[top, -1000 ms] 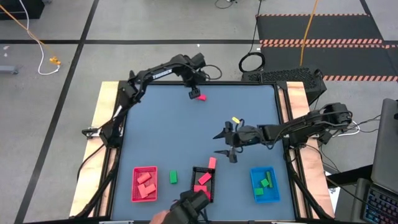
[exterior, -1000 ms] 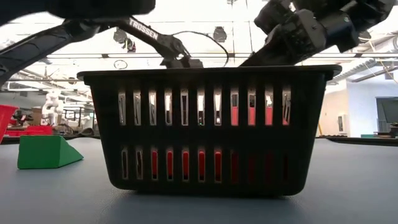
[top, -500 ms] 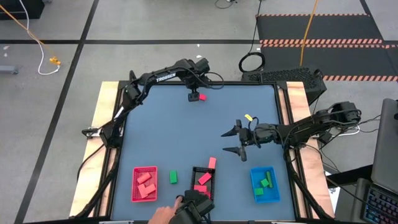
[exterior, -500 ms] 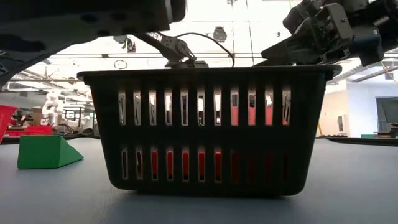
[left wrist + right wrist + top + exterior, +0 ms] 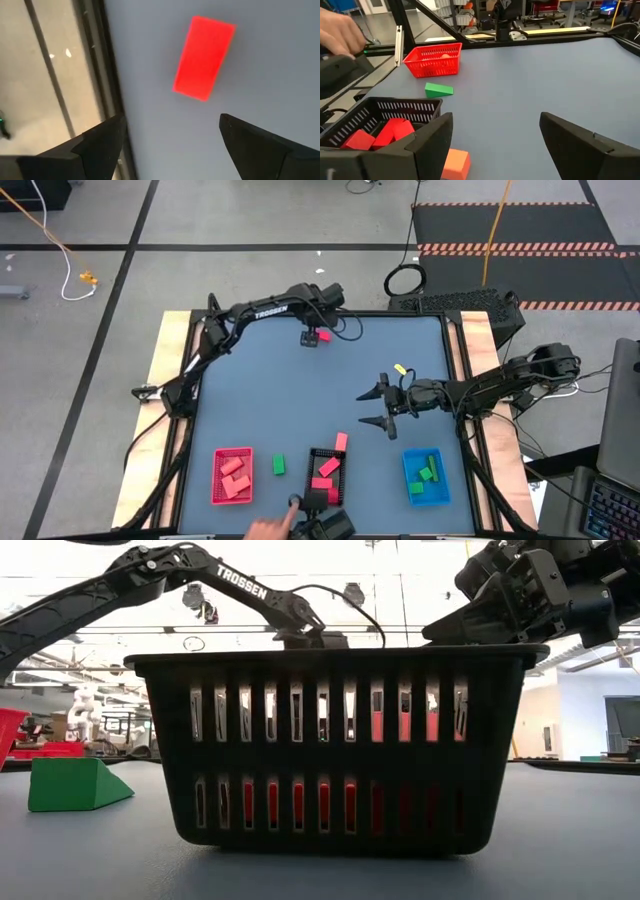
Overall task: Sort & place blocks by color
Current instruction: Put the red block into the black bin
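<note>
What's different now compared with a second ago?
The right gripper drew back over the open table toward the table's right side, open and empty. The left gripper shifted slightly over the red block. The hand reached further in. Blocks and trays stayed put.

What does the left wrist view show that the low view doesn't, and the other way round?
Only the left wrist view shows the bright red block lying on the table near its far edge, ahead of the open left hand. Only the low view shows the black tray up close, red blocks behind its slots, and the green wedge beside it. Both show the blue-grey table surface.
</note>
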